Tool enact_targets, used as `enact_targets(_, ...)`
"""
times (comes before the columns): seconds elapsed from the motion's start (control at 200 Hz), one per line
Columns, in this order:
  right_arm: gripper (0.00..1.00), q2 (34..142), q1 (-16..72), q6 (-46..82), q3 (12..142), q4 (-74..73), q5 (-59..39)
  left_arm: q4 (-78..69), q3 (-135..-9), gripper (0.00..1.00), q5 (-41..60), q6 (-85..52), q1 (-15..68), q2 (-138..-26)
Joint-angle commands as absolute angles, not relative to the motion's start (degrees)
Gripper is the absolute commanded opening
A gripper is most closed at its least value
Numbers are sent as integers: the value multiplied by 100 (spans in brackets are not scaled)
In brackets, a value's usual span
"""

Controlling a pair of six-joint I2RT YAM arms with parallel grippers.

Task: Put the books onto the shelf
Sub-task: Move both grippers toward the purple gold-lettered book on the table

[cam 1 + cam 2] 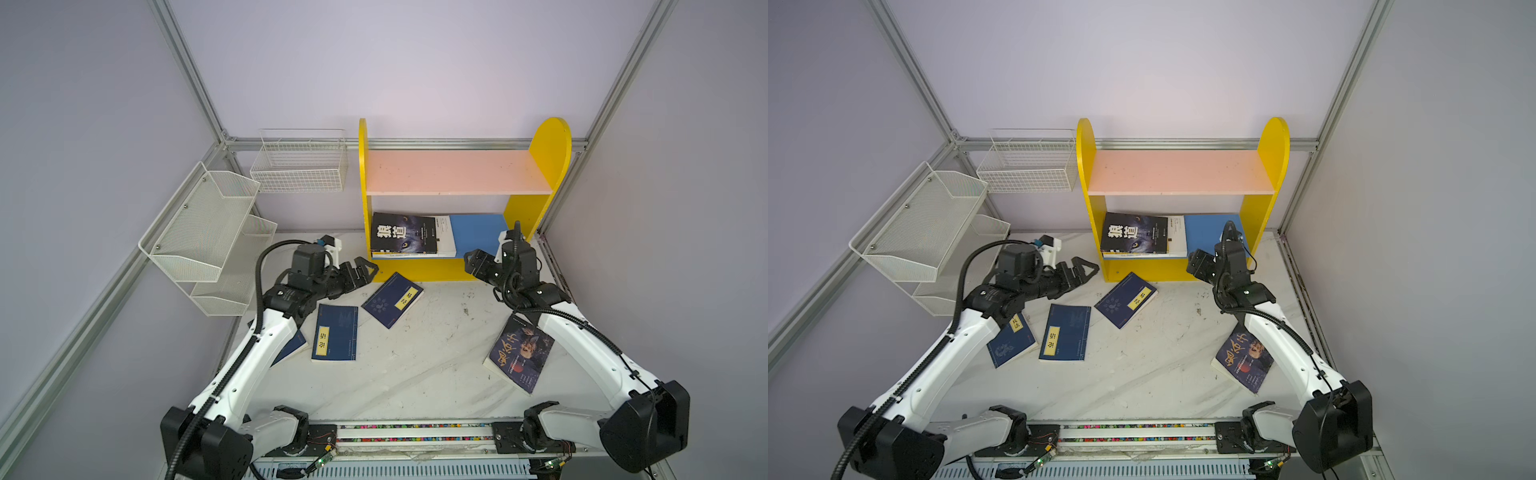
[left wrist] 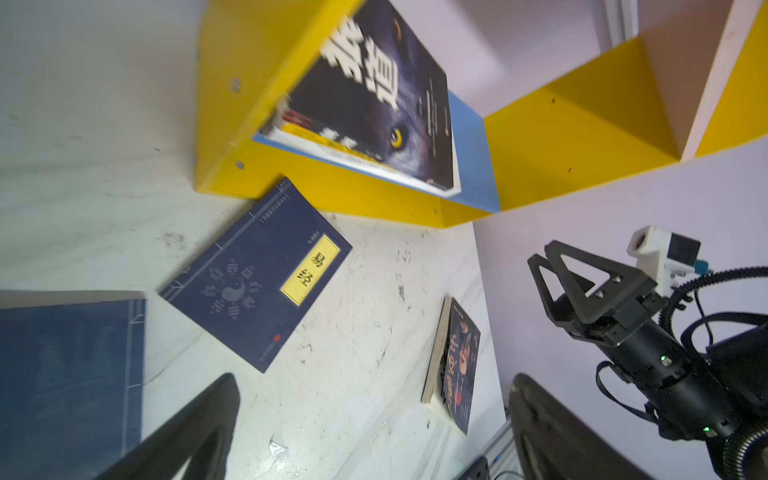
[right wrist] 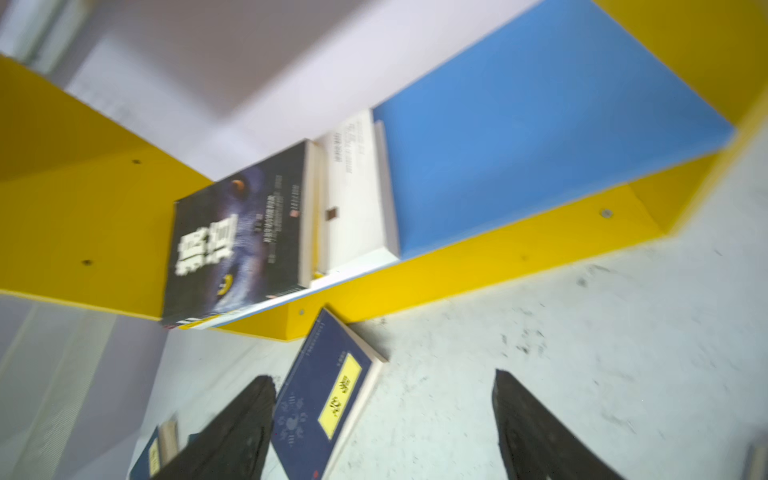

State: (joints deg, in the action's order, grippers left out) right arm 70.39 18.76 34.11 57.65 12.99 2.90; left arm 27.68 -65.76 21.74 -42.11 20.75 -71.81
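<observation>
Even, bright light; both wrist views edge-warped, the right one blurred

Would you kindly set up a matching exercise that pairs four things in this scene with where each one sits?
Things:
1. wolf-cover book
2. tilted navy book
3. dark illustrated book
4. wire basket

Places:
a. on the table, beside the right arm
b. at the back, left of the shelf
c. atop the stack on the blue lower board
d. on the table, just in front of the shelf's base

Pairs: 1-c, 2-d, 3-a, 4-b
</observation>
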Motion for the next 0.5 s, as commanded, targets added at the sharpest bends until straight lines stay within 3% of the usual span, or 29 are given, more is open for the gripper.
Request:
enact_targets(0.0, 85, 6681, 1611, 4044, 5224, 1713, 1210, 2306, -6871, 100, 2237, -4059, 2726, -7869)
enact_targets(0.3, 89, 6193, 642, 5092, 4225, 1975, 1698, 1909, -8254, 100, 2762, -3775, 4034, -9902)
enact_targets(0.495, 92, 6358, -809, 4998, 3986, 2019, 1219, 1891, -8552, 100, 2907, -3817, 4346, -10364)
